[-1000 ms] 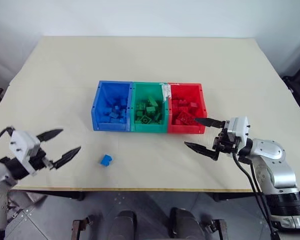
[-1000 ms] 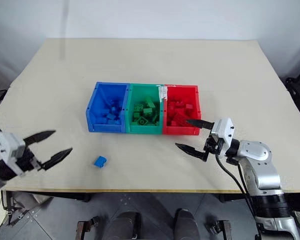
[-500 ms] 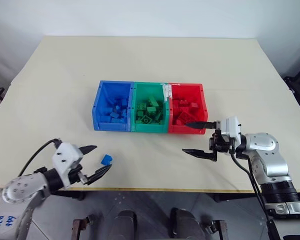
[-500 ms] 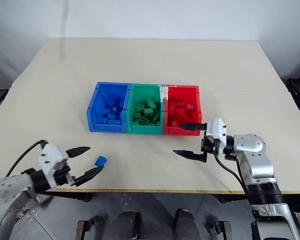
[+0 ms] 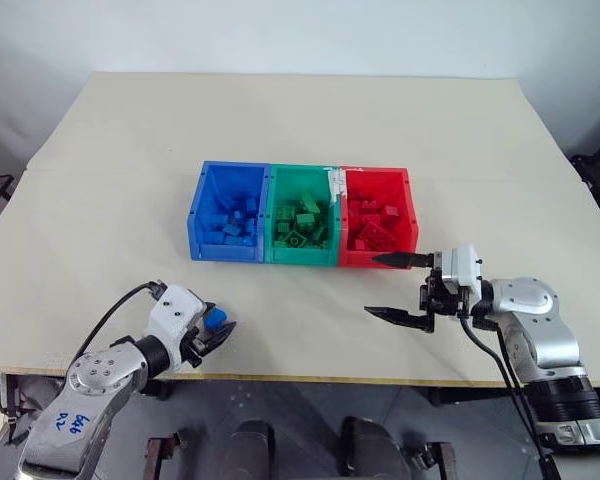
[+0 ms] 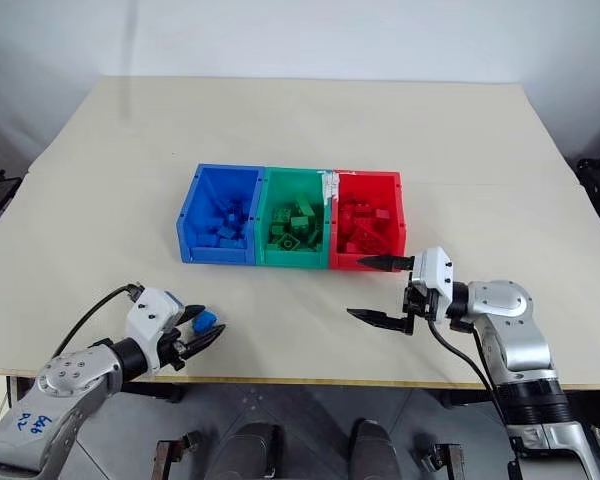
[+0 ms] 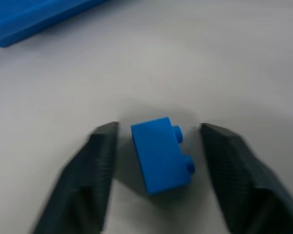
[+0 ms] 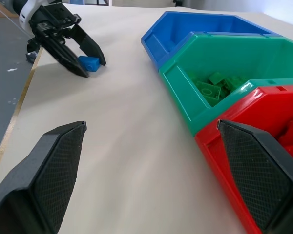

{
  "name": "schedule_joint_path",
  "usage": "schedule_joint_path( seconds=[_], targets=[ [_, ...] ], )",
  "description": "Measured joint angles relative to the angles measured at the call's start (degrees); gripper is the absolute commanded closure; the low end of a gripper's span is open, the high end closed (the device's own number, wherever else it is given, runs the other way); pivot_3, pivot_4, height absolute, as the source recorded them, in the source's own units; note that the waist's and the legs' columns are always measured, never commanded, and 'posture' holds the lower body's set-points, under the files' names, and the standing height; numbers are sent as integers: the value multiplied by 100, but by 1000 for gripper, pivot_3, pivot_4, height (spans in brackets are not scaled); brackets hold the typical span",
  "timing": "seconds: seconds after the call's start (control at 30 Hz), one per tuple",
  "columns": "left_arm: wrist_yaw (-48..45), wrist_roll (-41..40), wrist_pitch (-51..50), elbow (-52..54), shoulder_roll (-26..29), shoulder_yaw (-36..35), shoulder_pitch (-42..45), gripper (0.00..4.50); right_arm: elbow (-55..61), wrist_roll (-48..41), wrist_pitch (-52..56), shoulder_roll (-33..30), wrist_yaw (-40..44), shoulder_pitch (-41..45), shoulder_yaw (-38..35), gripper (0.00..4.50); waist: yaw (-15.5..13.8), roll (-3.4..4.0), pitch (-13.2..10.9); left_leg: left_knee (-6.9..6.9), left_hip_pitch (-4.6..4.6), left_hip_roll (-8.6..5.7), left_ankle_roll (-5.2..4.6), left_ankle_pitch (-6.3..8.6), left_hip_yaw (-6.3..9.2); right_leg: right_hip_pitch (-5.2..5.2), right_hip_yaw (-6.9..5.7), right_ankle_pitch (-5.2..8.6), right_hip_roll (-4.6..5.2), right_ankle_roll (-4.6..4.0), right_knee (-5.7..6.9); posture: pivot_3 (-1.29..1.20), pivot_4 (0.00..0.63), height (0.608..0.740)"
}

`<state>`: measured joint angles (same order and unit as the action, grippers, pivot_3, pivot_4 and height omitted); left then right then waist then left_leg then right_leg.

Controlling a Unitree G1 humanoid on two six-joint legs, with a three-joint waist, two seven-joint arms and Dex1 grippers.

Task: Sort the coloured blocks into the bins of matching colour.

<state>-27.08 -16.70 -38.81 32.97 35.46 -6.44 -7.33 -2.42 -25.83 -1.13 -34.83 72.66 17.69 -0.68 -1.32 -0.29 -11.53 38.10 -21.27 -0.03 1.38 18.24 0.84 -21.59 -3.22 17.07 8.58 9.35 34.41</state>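
A small blue block [image 5: 215, 320] lies on the table near the front edge, left of centre. My left gripper [image 6: 212, 324] straddles it. In the left wrist view the block [image 7: 161, 156] sits between the two fingers [image 7: 100, 161] with a narrow gap on each side, so the gripper is open. The bins stand joined in a row at mid-table: blue bin [image 5: 225, 251], green bin [image 5: 300, 255], red bin [image 5: 375, 258], each with several blocks of its own colour inside. My right gripper [image 5: 373, 285] hovers wide open and empty just in front of the red bin.
The table's front edge [image 5: 310, 378] runs close behind both grippers. Bare tabletop [image 5: 300, 120] stretches beyond the bins and to both sides.
My left arm swung right and down to the blue block, and its fingers narrowed around it. The right gripper stayed nearly still, open.
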Motion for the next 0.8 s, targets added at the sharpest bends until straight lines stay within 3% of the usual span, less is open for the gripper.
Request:
schedule_joint_path(
  seconds=[0.1,0.27,0.4,0.47,0.7,0.73,0.8],
  targets=[
    [-53,-45,0,-172,16,-208,80,3585,134,-9,43,-8,-89,-119,-30,0,8,0,0,-1,-1,0,0,0,0,-1,0,0,0,0,1,0,150,740],
    [-447,-552,154,-449,33,-725,645,3585,341,-20,133,-86,-276,-271,-247,0,-11,0,0,-1,-3,0,0,0,0,-1,-2,0,0,0,-1,0,150,740],
    [-417,-691,436,-1088,-158,-832,2000,3585,500,-30,170,-82,-648,-423,-518,0,-36,-2,1,8,-6,-4,1,-1,4,1,-7,-1,0,2,4,0,150,740],
    [-374,-665,566,-1594,-236,-727,2784,3585,578,-45,131,15,-909,-525,-690,0,-12,-3,1,6,-5,-4,1,-1,2,1,-7,-1,0,2,3,0,150,740],
    [-287,-40,1003,-3477,-393,-62,4159,3585,1065,-168,81,647,-2022,-869,-1167,0,46,-3,1,-6,-7,-4,1,0,-9,-9,-7,-1,-1,2,-3,0,150,740],
    [-279,22,1026,-3607,-393,-28,4235,2866,1143,-170,54,679,-2131,-904,-1198,0,48,-3,1,-6,-7,-5,1,0,-9,-9,-7,-1,-1,2,-4,0,150,740],
    [-301,101,1069,-3782,-392,11,4267,2266,1255,-170,8,760,-2340,-943,-1250,0,56,-3,1,-8,-7,-4,1,0,-9,-9,-7,-1,-1,3,-4,0,150,740]
  ],
)
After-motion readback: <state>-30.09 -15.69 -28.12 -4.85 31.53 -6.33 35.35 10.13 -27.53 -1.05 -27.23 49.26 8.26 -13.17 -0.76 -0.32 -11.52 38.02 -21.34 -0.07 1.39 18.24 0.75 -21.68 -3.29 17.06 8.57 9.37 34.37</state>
